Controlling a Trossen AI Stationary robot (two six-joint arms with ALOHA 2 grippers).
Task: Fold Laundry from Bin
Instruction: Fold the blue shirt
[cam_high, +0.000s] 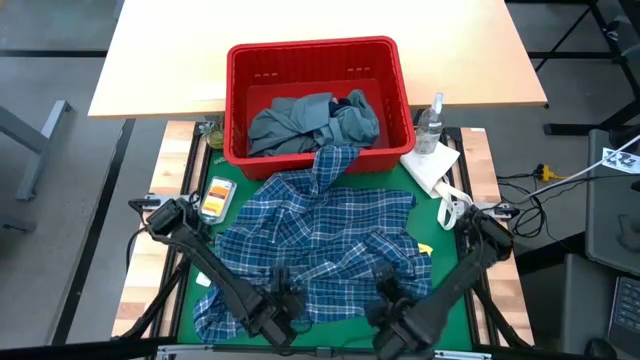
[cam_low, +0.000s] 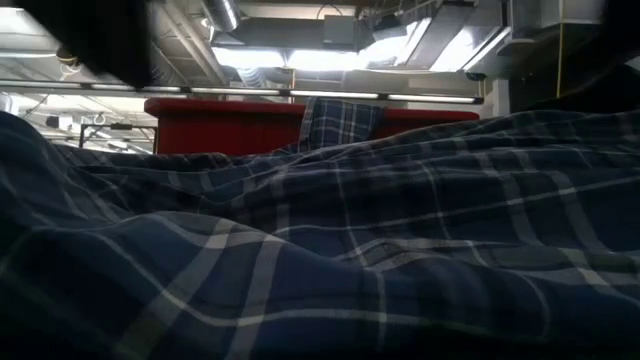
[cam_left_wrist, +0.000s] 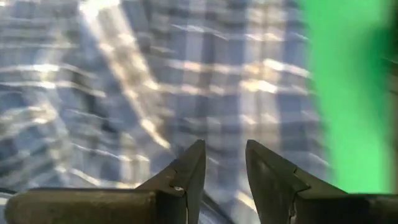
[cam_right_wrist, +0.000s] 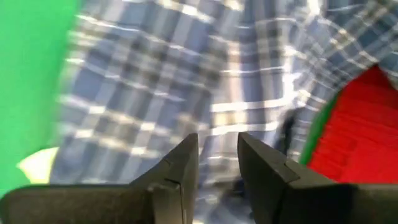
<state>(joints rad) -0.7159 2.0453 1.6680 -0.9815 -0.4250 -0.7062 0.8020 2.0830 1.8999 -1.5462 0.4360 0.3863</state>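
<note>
Green matting (cam_high: 425, 205) is covered by the plaid shirt (cam_high: 320, 240), spread just ahead of the left gripper (cam_left_wrist: 222, 163) and right gripper (cam_right_wrist: 217, 155), jaws narrowly parted and empty; flattening is judged underway, hem pinches needed next.

— From here, 1 camera hangs overhead, looking down at a slant on the plaid shirt (cam_high: 320, 240), the red bin (cam_high: 318, 95) and both arms.

— And the low one?

— Table height, facing the room, so close the shirt (cam_low: 330, 260) fills it; the bin (cam_low: 240, 125) shows behind.

— The 2 wrist cameras?

— Each peers past its own fingers (cam_left_wrist: 189, 171) (cam_right_wrist: 180, 165), very near that plaid; the right also catches the bin (cam_right_wrist: 360, 137).
</note>
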